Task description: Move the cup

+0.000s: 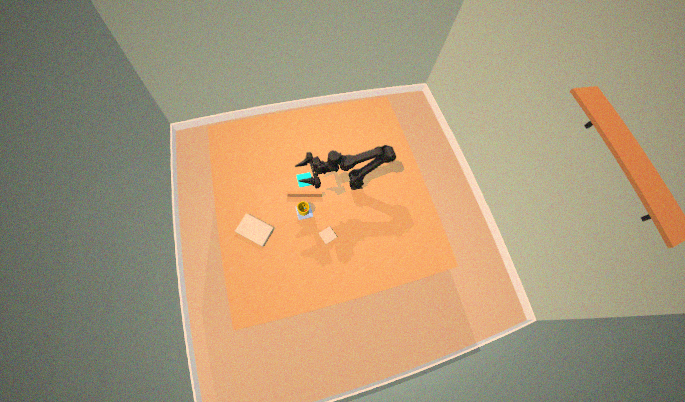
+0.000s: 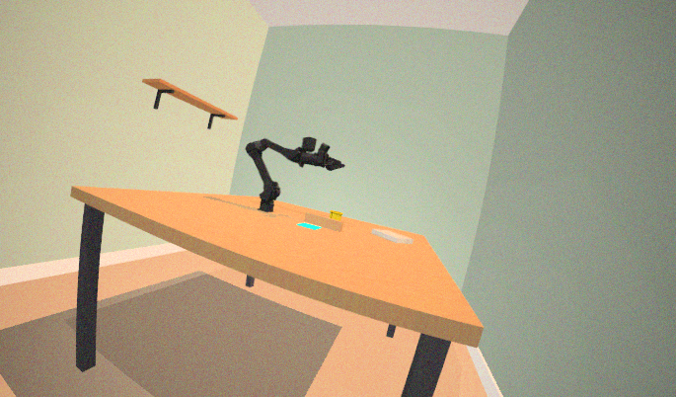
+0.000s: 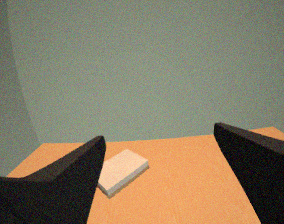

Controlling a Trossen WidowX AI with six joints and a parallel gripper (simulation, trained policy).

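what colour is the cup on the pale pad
Yellow; the cup shows best in the top view.

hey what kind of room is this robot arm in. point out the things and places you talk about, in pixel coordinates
Probably a plain room set up as a robot workspace: a black arm (image 1: 367, 156) (image 2: 262, 170) stands on a wooden table (image 1: 265, 300) (image 2: 281, 247) (image 3: 193, 185), with a bracketed wall shelf (image 1: 630, 165) (image 2: 192, 100) nearby.

Matte black arm (image 1: 367, 156) (image 2: 262, 168), slim jointed links, tapering wedge-shaped fingers

Surface (image 1: 265, 290) (image 2: 262, 247): smooth, matt, faintly wood-like. Tool (image 1: 305, 171) (image 2: 341, 166) (image 3: 159, 135): matt black, plastic-like finish. Cup (image 1: 303, 208) (image 2: 336, 215): plastic-like in appearance. Wall shelf (image 1: 630, 165) (image 2: 197, 101): matt, wood-like board. Room walls (image 1: 510, 175) (image 2: 380, 99) (image 3: 143, 65): matt.
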